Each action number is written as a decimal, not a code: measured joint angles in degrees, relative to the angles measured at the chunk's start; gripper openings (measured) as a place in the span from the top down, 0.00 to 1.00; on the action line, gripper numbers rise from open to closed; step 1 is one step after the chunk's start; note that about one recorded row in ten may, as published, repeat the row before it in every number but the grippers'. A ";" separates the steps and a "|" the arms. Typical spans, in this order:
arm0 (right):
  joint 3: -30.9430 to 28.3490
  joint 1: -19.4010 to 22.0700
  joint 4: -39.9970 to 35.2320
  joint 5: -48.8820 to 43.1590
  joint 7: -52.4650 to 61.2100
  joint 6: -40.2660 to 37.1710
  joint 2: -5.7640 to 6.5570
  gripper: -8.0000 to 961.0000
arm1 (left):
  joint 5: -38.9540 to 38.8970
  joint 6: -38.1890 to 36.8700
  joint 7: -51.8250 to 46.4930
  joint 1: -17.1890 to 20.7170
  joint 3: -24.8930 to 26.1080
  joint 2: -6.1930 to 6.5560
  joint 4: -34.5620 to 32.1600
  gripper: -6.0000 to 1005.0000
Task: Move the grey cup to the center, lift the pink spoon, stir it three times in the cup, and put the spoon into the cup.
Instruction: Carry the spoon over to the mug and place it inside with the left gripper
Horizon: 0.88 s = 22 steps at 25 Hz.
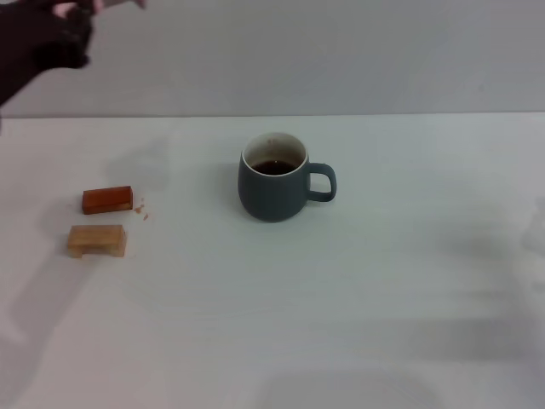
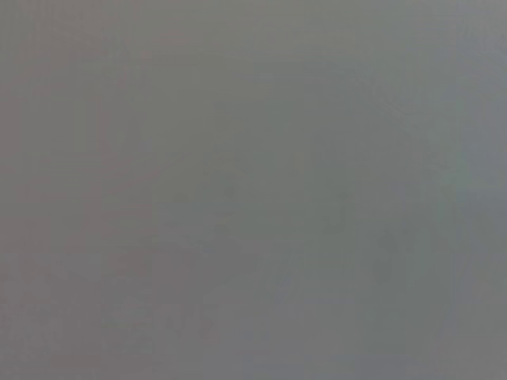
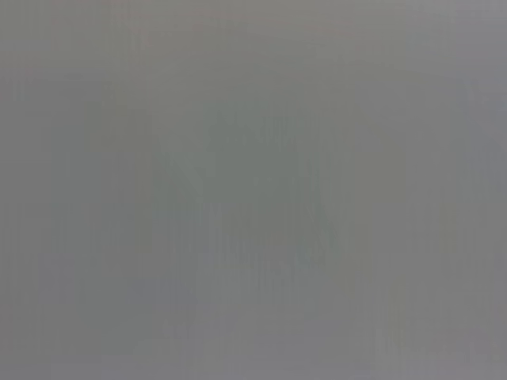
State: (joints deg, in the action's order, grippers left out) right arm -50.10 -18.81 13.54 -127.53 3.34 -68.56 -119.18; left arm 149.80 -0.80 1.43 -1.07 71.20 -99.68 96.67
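The grey cup stands upright near the middle of the white table, its handle pointing right and dark liquid inside. High in the far left corner of the head view hangs my dark left gripper, well above and left of the cup. A slim pale pink piece, the pink spoon, sticks out of it along the top edge, and the fingers look shut on it. My right gripper is out of view. Both wrist views show only plain grey.
Two small wooden blocks lie at the table's left: a reddish-brown one and a tan one just in front of it. A few crumbs lie beside them. The table's far edge meets a grey wall.
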 joint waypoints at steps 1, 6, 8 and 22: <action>0.00 0.00 0.00 0.00 0.00 0.04 0.00 0.99 | -1.08 -0.18 -0.25 0.18 0.96 -0.22 -0.66 0.85; -0.18 0.00 0.00 0.00 0.00 0.33 0.00 0.99 | -2.20 0.23 -1.11 0.48 3.51 -0.80 -3.07 0.85; -0.35 -0.03 0.00 0.00 0.00 0.39 0.00 0.99 | -1.96 2.36 -0.75 0.24 3.79 -0.55 -3.05 0.85; -0.52 -1.40 -0.15 0.00 0.03 0.62 0.00 0.99 | -20.08 28.43 30.50 -4.26 12.43 -5.93 2.70 0.85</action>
State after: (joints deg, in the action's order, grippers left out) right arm -50.62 -20.21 13.38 -127.53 3.37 -67.94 -119.18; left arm 129.72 27.63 31.92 -5.33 83.63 -105.61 99.37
